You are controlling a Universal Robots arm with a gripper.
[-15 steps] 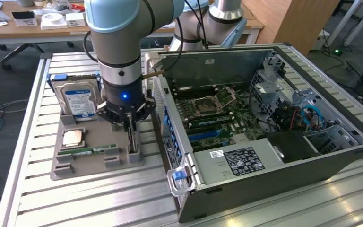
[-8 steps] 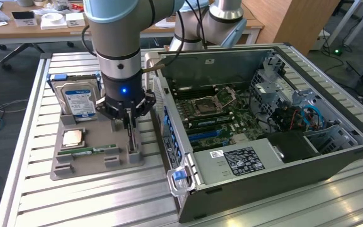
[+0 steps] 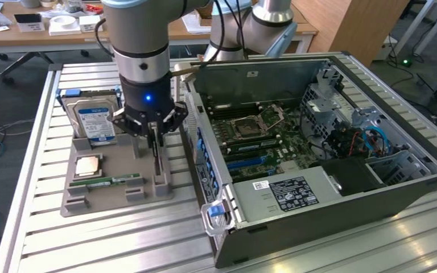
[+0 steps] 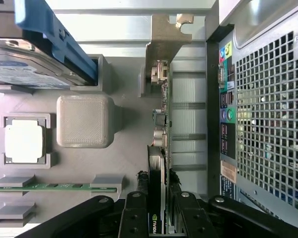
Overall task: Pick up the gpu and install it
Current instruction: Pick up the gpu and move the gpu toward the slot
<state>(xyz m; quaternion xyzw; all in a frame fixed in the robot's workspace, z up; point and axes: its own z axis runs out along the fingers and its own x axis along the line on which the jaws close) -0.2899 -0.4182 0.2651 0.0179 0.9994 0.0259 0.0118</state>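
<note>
Slatted table (image 3: 89, 242) bears grey holder (image 3: 111, 198); tool (image 4: 158, 203) clamped on gpu (image 4: 157, 166) standing in it.

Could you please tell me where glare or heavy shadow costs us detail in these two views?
Wrist view: the processor is washed out white, the table glares, and the gpu between the jaws looks dark. Exterior view: the table shines too, and a blue light glows on the arm.
</note>
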